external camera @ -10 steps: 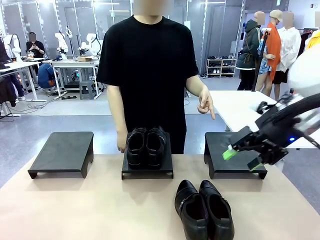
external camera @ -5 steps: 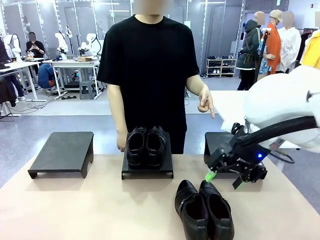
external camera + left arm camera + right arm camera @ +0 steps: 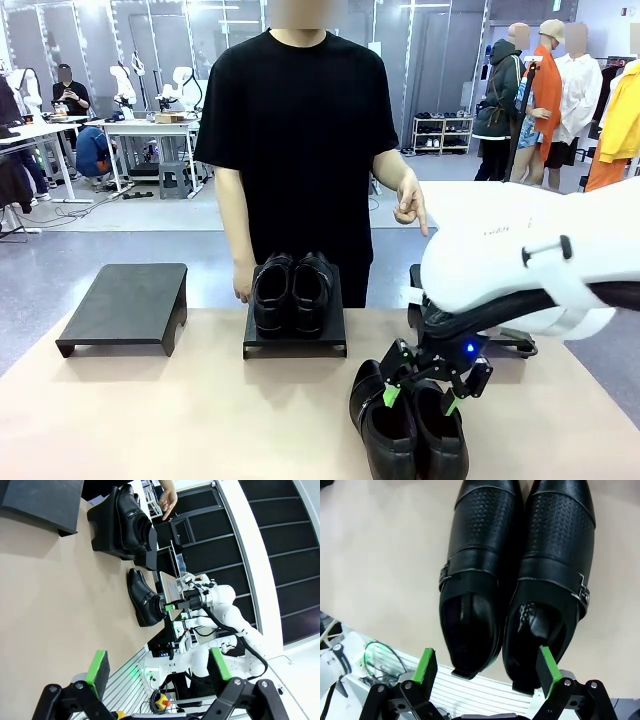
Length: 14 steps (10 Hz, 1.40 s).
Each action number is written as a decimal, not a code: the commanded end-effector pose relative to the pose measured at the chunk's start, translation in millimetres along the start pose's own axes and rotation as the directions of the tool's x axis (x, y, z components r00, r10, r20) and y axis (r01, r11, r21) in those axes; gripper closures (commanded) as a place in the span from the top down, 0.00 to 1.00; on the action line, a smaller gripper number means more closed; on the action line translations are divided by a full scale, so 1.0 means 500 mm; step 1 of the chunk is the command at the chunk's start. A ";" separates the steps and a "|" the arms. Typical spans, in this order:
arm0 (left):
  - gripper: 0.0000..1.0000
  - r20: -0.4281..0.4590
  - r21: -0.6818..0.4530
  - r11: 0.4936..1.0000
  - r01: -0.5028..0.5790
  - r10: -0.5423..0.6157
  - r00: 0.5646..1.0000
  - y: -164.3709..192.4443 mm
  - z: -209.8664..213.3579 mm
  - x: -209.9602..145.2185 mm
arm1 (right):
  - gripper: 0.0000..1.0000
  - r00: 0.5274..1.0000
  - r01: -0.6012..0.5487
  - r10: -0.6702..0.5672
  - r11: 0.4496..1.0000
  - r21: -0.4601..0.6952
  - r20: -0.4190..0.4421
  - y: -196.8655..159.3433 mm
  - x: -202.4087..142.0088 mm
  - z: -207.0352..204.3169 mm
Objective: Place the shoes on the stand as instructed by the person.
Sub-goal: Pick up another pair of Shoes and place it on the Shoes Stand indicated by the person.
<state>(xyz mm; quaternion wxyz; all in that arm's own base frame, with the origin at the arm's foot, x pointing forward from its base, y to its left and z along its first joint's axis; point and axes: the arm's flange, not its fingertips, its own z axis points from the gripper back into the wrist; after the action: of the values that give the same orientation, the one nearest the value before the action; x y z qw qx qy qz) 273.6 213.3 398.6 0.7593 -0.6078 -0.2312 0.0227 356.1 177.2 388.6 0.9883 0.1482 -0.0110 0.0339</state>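
A slim pair of black shoes (image 3: 408, 432) (image 3: 480, 545) (image 3: 144, 599) with side buckles lies on the table near the front edge, toes pointing away from me. My right gripper (image 3: 420, 398) (image 3: 486, 669) hangs open just above their heel openings. The chunkier round-toed pair (image 3: 292, 290) (image 3: 130, 522) stands on the middle stand (image 3: 296, 340). The person (image 3: 300, 130) stands behind the table, one hand (image 3: 409, 210) (image 3: 168, 500) pointing down toward the right stand (image 3: 416, 296). My left gripper (image 3: 159, 666) is open, off the table, holding nothing.
The left stand (image 3: 125, 305) is bare. My right arm's white body (image 3: 530, 265) covers most of the right stand. Bare tabletop (image 3: 180, 420) spreads to the left of the slim pair. Dressed mannequins stand far back on the right.
My right gripper has swung left and down from over the right stand to just above the slim pair on the table. The person's hand stays pointing.
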 end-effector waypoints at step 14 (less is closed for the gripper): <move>1.00 -0.013 -0.009 1.000 0.013 -0.013 1.000 -0.005 0.006 -0.001 | 0.00 0.999 0.043 -0.040 0.964 -0.262 0.017 0.059 0.008 -0.145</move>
<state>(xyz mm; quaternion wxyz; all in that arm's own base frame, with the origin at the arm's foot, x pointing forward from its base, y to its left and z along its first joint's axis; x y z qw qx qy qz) 273.5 213.3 398.7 0.7593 -0.6079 -0.2313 0.0228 356.9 213.7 330.3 0.9989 0.0310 -0.0114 0.0323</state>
